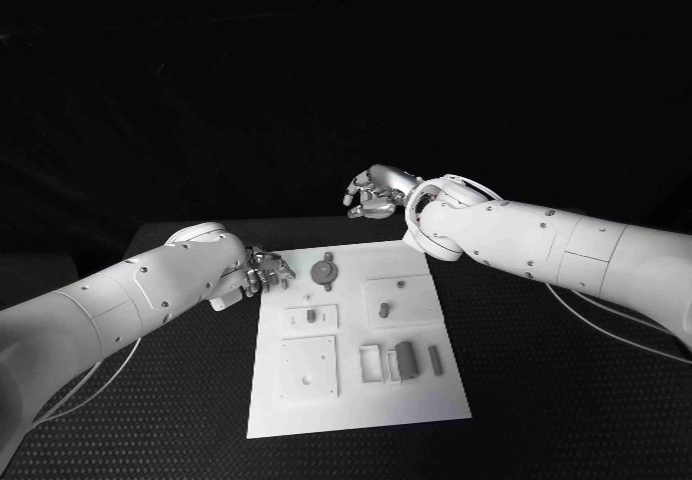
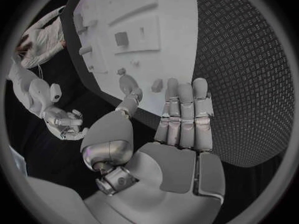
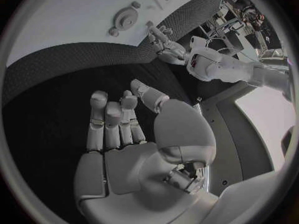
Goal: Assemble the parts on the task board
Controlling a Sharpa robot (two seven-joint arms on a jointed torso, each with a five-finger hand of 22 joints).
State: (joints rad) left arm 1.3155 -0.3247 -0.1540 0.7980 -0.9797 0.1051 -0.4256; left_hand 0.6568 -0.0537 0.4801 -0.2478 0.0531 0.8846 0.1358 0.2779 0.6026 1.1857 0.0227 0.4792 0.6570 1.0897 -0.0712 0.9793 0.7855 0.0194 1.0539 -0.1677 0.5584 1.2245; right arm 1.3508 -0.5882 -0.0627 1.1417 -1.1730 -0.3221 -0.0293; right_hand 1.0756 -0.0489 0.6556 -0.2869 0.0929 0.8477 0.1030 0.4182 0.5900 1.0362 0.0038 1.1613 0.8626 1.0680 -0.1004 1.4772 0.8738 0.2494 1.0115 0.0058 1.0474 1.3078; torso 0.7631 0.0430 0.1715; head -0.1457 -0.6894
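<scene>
- Plainly, the left hand (image 1: pixel 264 272) is the nearer one: it hangs at the left edge of the task board (image 1: pixel 433 392), toward the far end, fingers stretched out side by side and holding nothing. In the left wrist view its fingertips (image 2: pixel 181 92) reach just over the board's edge.
- Just right of that hand, on the far part of the board, lies the round part with a tab (image 1: pixel 325 270), its long axis running near to far with a slight lean to the right. It is close to the left hand, so I judge the coming reach to be a short one rightward.
- Nearer along the board sit a small block (image 1: pixel 312 317) in a square recess on the left side and a keyhole-shaped part (image 1: pixel 385 311) on the right side; at the near right lie upright bars (image 1: pixel 405 358), long axes near to far.
- By contrast, the right hand (image 1: pixel 376 193) hovers beyond the far edge of the board over the black table (image 1: pixel 577 400), well apart from every part. Its fingers are loosely curled and it grips nothing; the right wrist view shows an empty palm (image 3: pixel 124 154).
- Nothing looks seated by either hand yet; assembly seems at an early stage.
</scene>
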